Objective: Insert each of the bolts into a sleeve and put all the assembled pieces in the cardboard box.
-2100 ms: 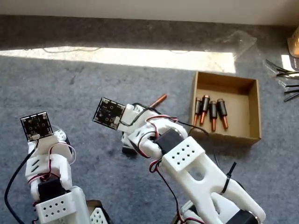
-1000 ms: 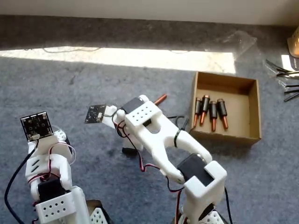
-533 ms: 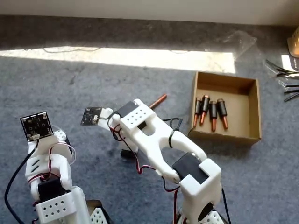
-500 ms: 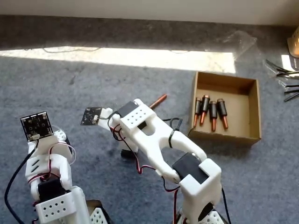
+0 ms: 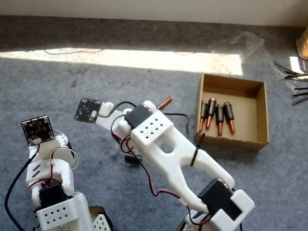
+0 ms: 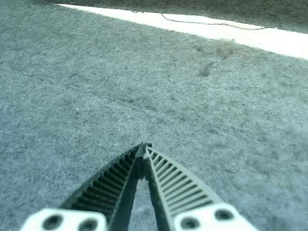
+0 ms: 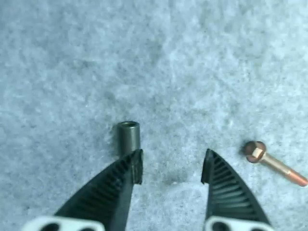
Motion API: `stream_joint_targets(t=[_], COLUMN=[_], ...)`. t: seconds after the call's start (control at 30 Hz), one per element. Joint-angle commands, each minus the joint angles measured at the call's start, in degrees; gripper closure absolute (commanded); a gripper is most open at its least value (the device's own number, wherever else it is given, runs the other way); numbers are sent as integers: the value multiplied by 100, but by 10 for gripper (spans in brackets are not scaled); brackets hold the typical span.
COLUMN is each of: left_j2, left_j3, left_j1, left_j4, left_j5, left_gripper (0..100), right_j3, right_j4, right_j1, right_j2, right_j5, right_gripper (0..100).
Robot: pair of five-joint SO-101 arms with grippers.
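Dark sleeve point(image 7: 129, 137) just ahead of the open right hand point(image 7: 172, 167) — bolt point(image 7: 269, 163) lies beside.

Bolt point(image 5: 165, 102), high view: one end showing, rest covered by right arm point(image 5: 163, 139). Right wrist view: bolt shank tip cut off by picture edge. Sleeve point(image 7: 129, 135): lower end behind finger point(image 7: 115, 187) of right pincer point(image 7: 172, 166); contact between them unclear. Black strips point(image 5: 291, 72) and pale object point(image 5: 303, 44) cut off at high view's edge, unidentifiable.
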Motion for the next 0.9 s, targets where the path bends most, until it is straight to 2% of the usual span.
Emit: stream_joint_targets(t=[0.0, 0.3, 0.5, 0.87], left_j2=[-101, -92, -92, -92], left_j3=[-31, 119, 215, 215], left_j1=[-40, -13, -13, -13], left_j4=[-158, -290, -440, -440], left_j5=[-44, -44, -44, -44], left_gripper=[993, 993, 993, 993], right_j3=[338, 1411, 1552, 1270], right_j4=[-171, -1288, -1288, -1244], right_j1=[-259, -163, -198, -251], right_j2=[-585, -725, -629, 549], right_j5=[-79, -580, -545, -563], right_gripper=[815, 815, 815, 815])
